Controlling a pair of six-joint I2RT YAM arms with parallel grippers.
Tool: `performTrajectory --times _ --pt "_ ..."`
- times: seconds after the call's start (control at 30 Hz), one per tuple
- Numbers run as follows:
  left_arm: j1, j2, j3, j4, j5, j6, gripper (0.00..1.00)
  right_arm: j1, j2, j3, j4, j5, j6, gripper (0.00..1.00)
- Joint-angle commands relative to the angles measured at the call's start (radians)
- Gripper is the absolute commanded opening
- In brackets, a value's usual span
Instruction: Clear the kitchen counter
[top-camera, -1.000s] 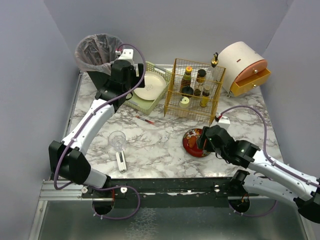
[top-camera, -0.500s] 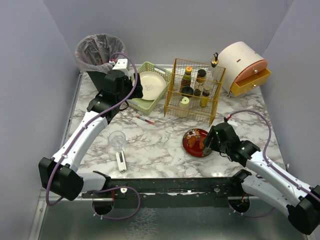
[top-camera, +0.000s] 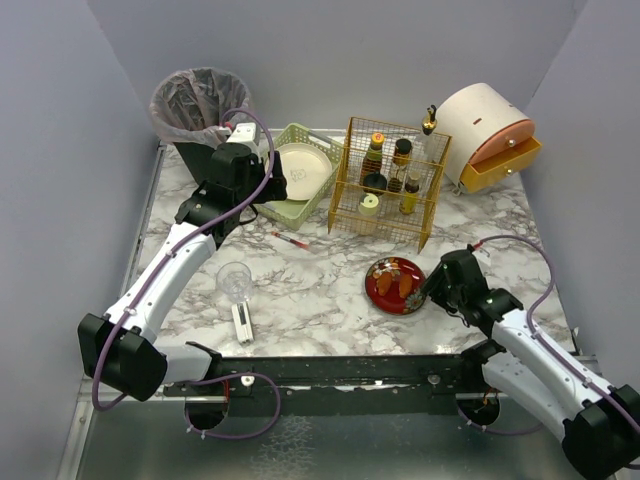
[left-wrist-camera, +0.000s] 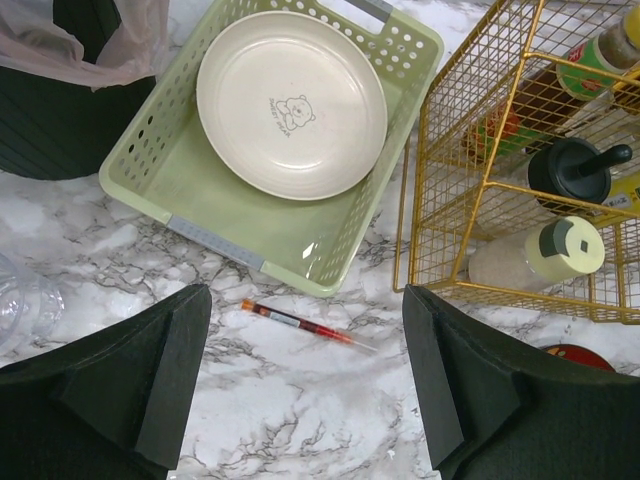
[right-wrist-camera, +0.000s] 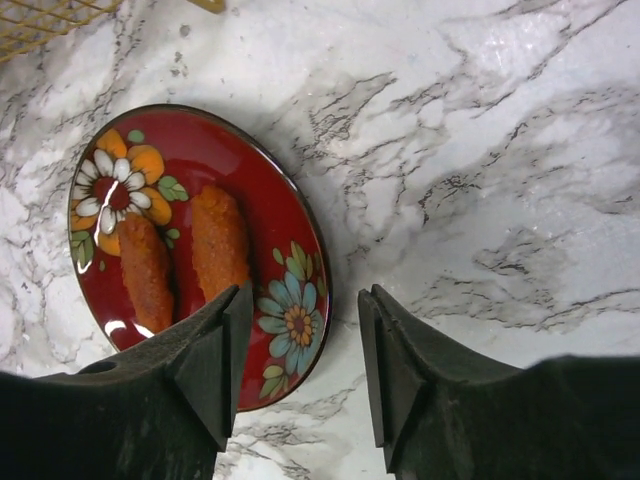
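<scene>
Grey booth walls on three sides of a white marble desk (top-camera: 330, 290) with grey-brown veins, filling the middle of the overhead view, with a metal rail along the near edge.

At the far left corner, a black bin (top-camera: 195, 105) lined with a thin plastic bag. Just right of it, a pale green basket (left-wrist-camera: 300, 240) holding a cream plate (left-wrist-camera: 290, 100) printed with a small bear. At the middle of the far edge, a gold wire rack (top-camera: 345, 200) with bottles and jars inside. At the far right corner, a round cream box (top-camera: 485, 130) with an orange drawer pulled partly out.

On bare marble just in front of the basket, a red pen (left-wrist-camera: 300, 322). Nearer the near left corner, a clear glass (top-camera: 235, 278), and beside it toward the near edge a small white object (top-camera: 243, 322), too small to identify.

Left fingers (left-wrist-camera: 170, 360) spread wide apart above the pen, gripping nothing.

Toward the near right, a red plate (right-wrist-camera: 290, 320) painted with flowers, carrying two orange food pieces (right-wrist-camera: 218, 240) side by side. Right fingers (right-wrist-camera: 215, 360) parted and empty, poised over the plate's right rim, one over the plate and one over marble; cannot tell whether touching it.
</scene>
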Motion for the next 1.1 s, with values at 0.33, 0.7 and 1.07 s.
performTrajectory --times 0.33,0.7,1.07 --pt "0.002 0.003 -0.021 -0.026 0.038 -0.018 0.83 -0.088 0.071 -0.135 0.201 -0.142 0.043 0.43" --pt "0.002 0.016 -0.025 -0.029 0.064 -0.069 0.83 -0.105 0.074 -0.219 0.321 -0.210 0.085 0.30" --pt "0.002 0.018 -0.023 0.001 0.123 -0.128 0.85 -0.106 0.025 -0.252 0.340 -0.214 0.096 0.16"
